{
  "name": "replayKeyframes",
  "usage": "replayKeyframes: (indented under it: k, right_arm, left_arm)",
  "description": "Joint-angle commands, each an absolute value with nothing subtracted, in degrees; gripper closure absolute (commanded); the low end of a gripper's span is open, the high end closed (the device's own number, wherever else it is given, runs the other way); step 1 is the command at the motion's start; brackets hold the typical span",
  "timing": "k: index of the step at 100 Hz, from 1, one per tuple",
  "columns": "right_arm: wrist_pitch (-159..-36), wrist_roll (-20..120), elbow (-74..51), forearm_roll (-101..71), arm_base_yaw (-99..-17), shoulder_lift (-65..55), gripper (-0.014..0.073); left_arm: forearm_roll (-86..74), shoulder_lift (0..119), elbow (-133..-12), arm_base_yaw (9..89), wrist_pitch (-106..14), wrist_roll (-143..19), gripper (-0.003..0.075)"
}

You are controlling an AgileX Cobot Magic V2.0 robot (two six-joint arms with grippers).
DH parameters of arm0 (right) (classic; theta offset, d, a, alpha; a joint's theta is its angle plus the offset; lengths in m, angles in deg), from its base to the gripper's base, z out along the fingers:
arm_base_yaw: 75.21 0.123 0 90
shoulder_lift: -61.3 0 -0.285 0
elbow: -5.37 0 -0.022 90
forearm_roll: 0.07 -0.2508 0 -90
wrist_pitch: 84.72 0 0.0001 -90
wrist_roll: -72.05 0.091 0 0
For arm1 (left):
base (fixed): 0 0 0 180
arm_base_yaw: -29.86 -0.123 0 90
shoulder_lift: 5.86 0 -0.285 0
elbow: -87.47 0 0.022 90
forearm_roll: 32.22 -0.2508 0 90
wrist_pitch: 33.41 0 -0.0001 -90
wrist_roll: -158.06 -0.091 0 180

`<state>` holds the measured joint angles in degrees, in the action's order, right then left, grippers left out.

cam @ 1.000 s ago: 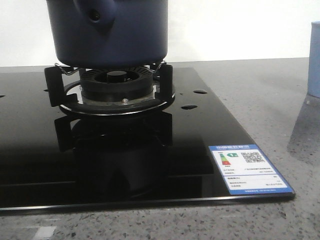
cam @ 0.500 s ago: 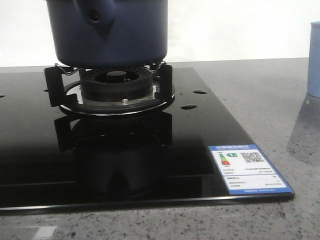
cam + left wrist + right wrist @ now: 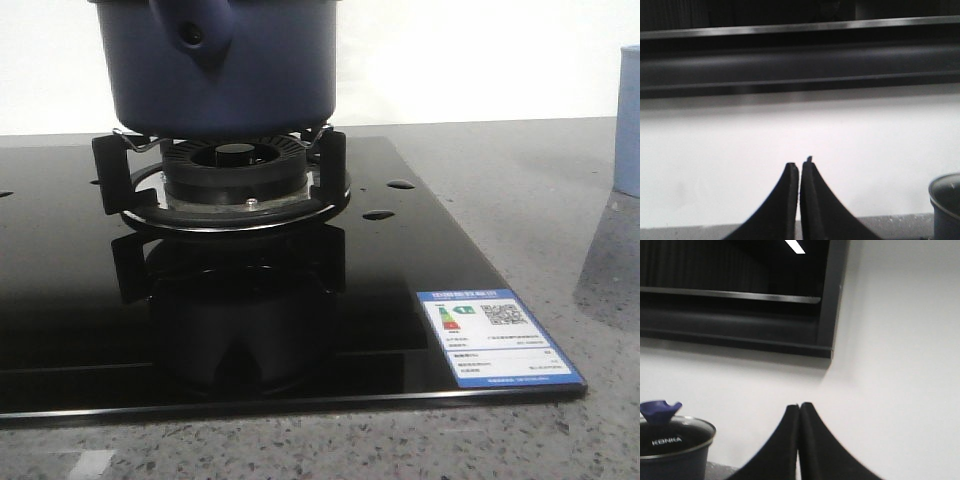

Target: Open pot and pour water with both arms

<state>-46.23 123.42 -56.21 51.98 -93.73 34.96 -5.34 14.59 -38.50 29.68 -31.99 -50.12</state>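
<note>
The dark navy-blue pot (image 3: pixel 225 65) stands on the black burner grate (image 3: pixel 230 175) of the glass hob, its handle mount with a dark hole facing the front view. In the right wrist view the pot (image 3: pixel 670 455) shows with its glass lid (image 3: pixel 675 432) on and a blue knob (image 3: pixel 660 411). Its rim also shows in the left wrist view (image 3: pixel 945 197). My left gripper (image 3: pixel 800 167) is shut and empty, held up facing the white wall. My right gripper (image 3: pixel 799 407) is shut and empty, also raised, apart from the pot. Neither gripper shows in the front view.
The black glass hob (image 3: pixel 250 320) lies on a grey speckled counter (image 3: pixel 520 190), with a label (image 3: pixel 497 337) at its front right corner. A pale blue cylindrical container (image 3: pixel 627 120) stands at the right edge. A dark range hood (image 3: pixel 800 65) hangs above on the white wall.
The front view has shifted very slightly; the pot and hob stay in place. No gripper enters the front view.
</note>
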Motion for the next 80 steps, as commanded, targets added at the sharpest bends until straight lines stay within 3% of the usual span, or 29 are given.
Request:
replayKeyframes:
  k: [1,33,80]
  right_arm:
    - [-47.1,122.8,-58.2,50.6,-93.4,37.8,0.0653]
    - [-54.8,122.8,-66.8,55.2,-93.2,47.1,0.0654]
    - [-55.7,122.8,-67.9,55.2,-93.2,47.4,0.0654]
  left_arm:
    - [-4.6,11.3,-36.8,29.6,-28.1,-49.9,0.0741]
    - [-2.5,2.8,-30.1,29.6,-32.3,-49.9,0.0741]
    - [-1.7,2.8,-29.8,29.6,-33.1,-49.9,0.0741]
